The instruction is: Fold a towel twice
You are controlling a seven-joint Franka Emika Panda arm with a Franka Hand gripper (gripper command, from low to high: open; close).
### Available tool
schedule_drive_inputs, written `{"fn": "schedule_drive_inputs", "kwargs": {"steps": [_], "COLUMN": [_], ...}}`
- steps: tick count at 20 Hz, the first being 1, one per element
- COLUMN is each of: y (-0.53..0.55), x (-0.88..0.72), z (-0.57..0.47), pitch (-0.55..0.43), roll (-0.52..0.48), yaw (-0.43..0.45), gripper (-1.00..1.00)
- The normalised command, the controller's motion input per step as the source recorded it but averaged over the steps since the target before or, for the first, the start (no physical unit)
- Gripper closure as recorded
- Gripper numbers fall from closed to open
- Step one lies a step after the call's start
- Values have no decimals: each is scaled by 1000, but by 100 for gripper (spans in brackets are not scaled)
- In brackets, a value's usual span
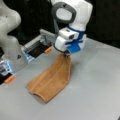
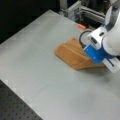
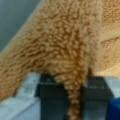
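Observation:
The orange-brown terry towel (image 1: 51, 78) lies on the grey table in both front views, its far end lifted into a peak. My gripper (image 1: 66, 54) is shut on that raised end, holding it above the table while the near end rests flat. In a front view the towel (image 2: 71, 53) spreads to the left of my gripper (image 2: 106, 63), whose white and blue body hides the pinched end. The wrist view shows the towel (image 3: 62, 45) filling the frame, a fold of cloth pinched between my dark fingers (image 3: 96, 93).
The grey table (image 1: 95, 90) stretches around the towel. A second robot base (image 1: 10, 42) stands at a front view's left. A metal rail frame (image 1: 37, 43) with orange tabs (image 1: 48, 50) runs behind the towel. A dark perforated board (image 2: 15, 107) sits at the bottom left.

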Motion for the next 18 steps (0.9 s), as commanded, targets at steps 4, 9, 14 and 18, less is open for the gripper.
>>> {"fn": "schedule_drive_inputs", "kwargs": {"steps": [4, 9, 14, 18], "y": [-439, -351, -411, -497], "x": [-270, -263, -222, -208], "z": [58, -50, -124, -182], "pitch": [-1, -73, -175, -230], "roll": [156, 123, 95, 100], "yaw": [277, 313, 269, 315], "gripper": [100, 100, 100, 100]}}
